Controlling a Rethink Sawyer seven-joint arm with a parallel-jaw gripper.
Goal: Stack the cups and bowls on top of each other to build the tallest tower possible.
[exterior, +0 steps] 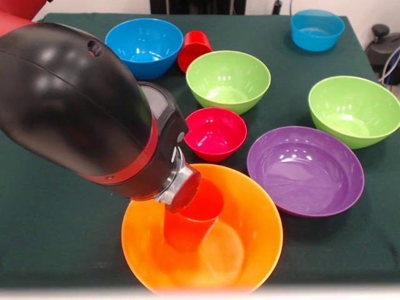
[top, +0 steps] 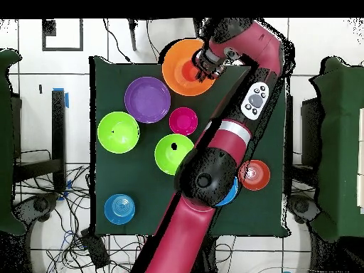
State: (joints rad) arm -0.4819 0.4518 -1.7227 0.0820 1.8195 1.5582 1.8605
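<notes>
A big orange bowl (exterior: pixel 250 250) stands at the table's near edge in the front view. A red cup (exterior: pixel 190 231) is held tilted inside it, mouth up. My gripper (exterior: pixel 181 190) sits right at the cup's mouth, its tip hidden by the wrist and the cup. In the overhead view the gripper (top: pixel 205 69) is over the right part of the big orange bowl (top: pixel 178 71). The small crimson bowl (exterior: pixel 214 133) stands on the table just behind it. A red cup (exterior: pixel 194 50) lies tilted between a blue bowl (exterior: pixel 144 47) and a lime green bowl (exterior: pixel 228 81).
A wide purple bowl (exterior: pixel 305 170), a second lime green bowl (exterior: pixel 353 111) and a second blue bowl (exterior: pixel 317 29) stand to the right. A small orange bowl (top: pixel 254 174) shows beside my arm in the overhead view. My arm (exterior: pixel 75 100) hides the table's left part.
</notes>
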